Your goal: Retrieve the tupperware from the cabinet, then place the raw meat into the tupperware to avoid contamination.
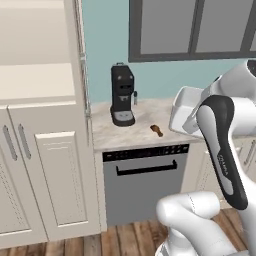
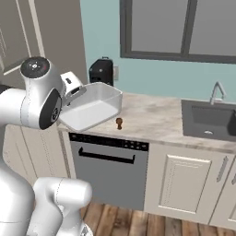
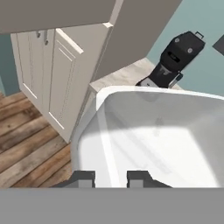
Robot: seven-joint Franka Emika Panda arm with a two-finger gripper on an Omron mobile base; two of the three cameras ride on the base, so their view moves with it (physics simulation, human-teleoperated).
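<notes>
at the far left of the left base view stands the cabinet (image 1: 45, 150), tall and cream, its raised-panel doors carrying slim grey bar handles (image 1: 23, 141). just right of it runs the marbled counter (image 1: 145, 127), with a black coffee machine (image 1: 122, 95) upright near the cabinet's edge and a grey dishwasher (image 1: 145, 180) set under the counter. further right on the bare counter lies the raw meat (image 1: 157, 130), a small reddish-brown lump, well apart from the coffee machine and near the front edge. right of that, the tupperware (image 1: 184, 107) hangs in the air above the counter, tilted, partly hidden behind the white arm. in the right base view the same tub (image 2: 94, 108) is held up at the arm's end, over the counter's left part, with the meat (image 2: 119, 122) just below and beside its lower right corner, not touching it; the sink (image 2: 209, 120) sits well to the right. in the hand view the gripper (image 3: 111, 178) has its two dark fingers (image 3: 83, 178) pinching the tub's near wall (image 3: 107, 144), one tip on each side of it, with the coffee machine (image 3: 175, 59) beyond the far rim.
</notes>
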